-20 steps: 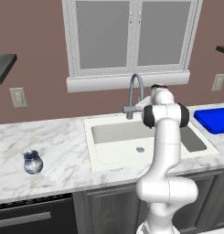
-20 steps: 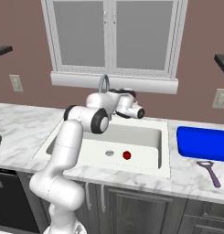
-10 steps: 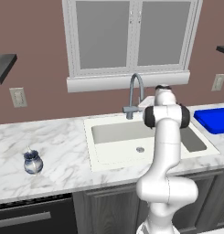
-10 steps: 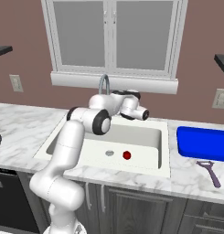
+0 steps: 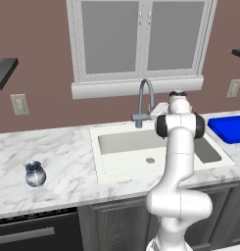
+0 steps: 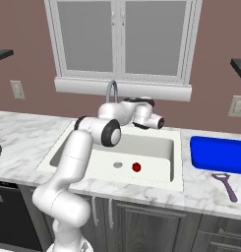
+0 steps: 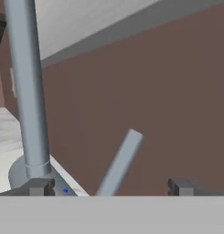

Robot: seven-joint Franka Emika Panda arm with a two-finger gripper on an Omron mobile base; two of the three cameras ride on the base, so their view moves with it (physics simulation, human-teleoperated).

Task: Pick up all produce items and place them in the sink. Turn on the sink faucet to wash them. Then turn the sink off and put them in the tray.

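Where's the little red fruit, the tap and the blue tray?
Fruit (image 6: 136,167), right base view, its middle.
Tap (image 5: 146,88), left base view, top of its arch.
Tray (image 6: 218,155), right base view, its flat floor.

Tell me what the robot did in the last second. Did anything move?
Not much. The gripper stayed up by the sink faucet and shifted only a little. Its jaws stand wide open, with the faucet's lever between the finger tips and untouched; the pictures cannot show them opening. The red fruit stayed beside the drain in the sink, and the blue tray and the purple peeler did not move.
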